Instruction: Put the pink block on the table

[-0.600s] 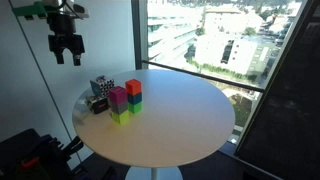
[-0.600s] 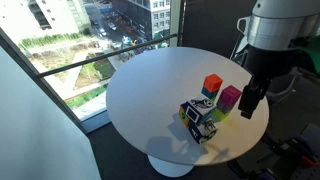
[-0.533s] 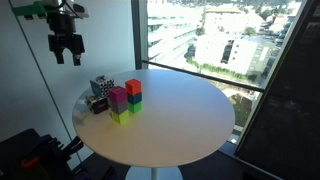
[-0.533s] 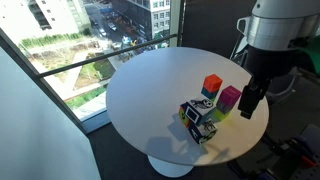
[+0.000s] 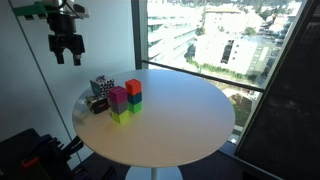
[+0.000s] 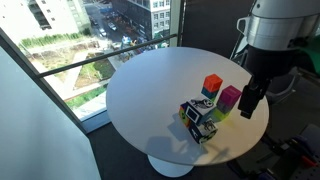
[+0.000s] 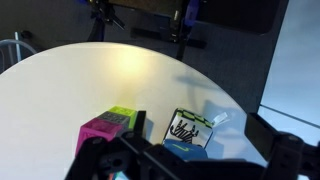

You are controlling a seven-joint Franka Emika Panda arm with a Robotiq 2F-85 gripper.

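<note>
So, biggest thing first: the large round table with a smooth off-white top (image 5: 185, 115) takes up most of both exterior views, and all the cubes are bunched together near one edge of it. The black Robotiq gripper (image 5: 67, 56) hangs in the air well above and off to the side of that bunch, touching nothing. Its fingers (image 7: 285, 150) are spread wide apart in the wrist view, with nothing between them.

The small magenta-pink cube (image 5: 118, 97) isn't on the tabletop itself, it's sitting on top of another cube, which rests on a yellow-green cube (image 5: 121, 116). Just beside that stack is a red cube (image 5: 133, 87) on a teal cube on a green cube (image 5: 134, 103). On the other side are some black-and-white patterned cubes (image 5: 99, 89). From the wrist view the magenta-pink cube is low down near one finger, with a patterned cube close next to it.
</note>
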